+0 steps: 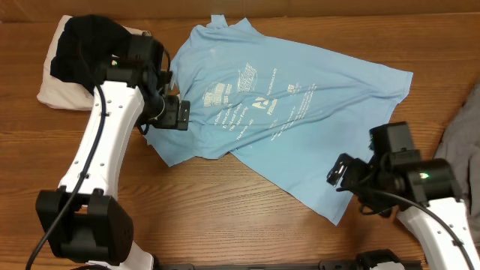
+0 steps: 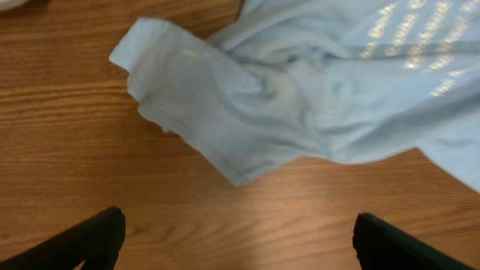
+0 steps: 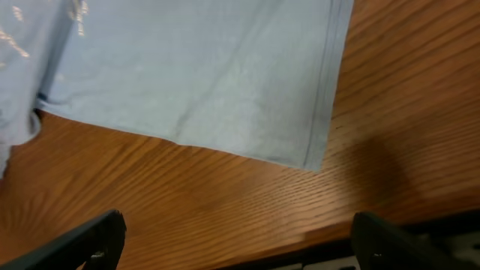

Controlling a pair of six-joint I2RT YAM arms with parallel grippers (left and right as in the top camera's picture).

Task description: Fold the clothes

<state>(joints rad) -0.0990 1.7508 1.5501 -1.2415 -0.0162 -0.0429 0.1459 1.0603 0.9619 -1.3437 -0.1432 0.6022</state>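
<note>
A sky-blue T-shirt [image 1: 285,112] with white lettering lies spread and creased across the middle of the wooden table. My left gripper [image 1: 174,114] is open and empty well above the shirt's left sleeve [image 2: 217,112], which lies rumpled on the wood. My right gripper [image 1: 341,174] is open and empty over the shirt's near right hem corner [image 3: 311,154]. A black garment [image 1: 86,49] lies on a beige one [image 1: 60,94] at the far left. A grey garment [image 1: 461,139] shows at the right edge.
The table's front edge [image 3: 420,221] runs some way in front of the right gripper. Bare wood [image 1: 225,210] lies in front of the shirt.
</note>
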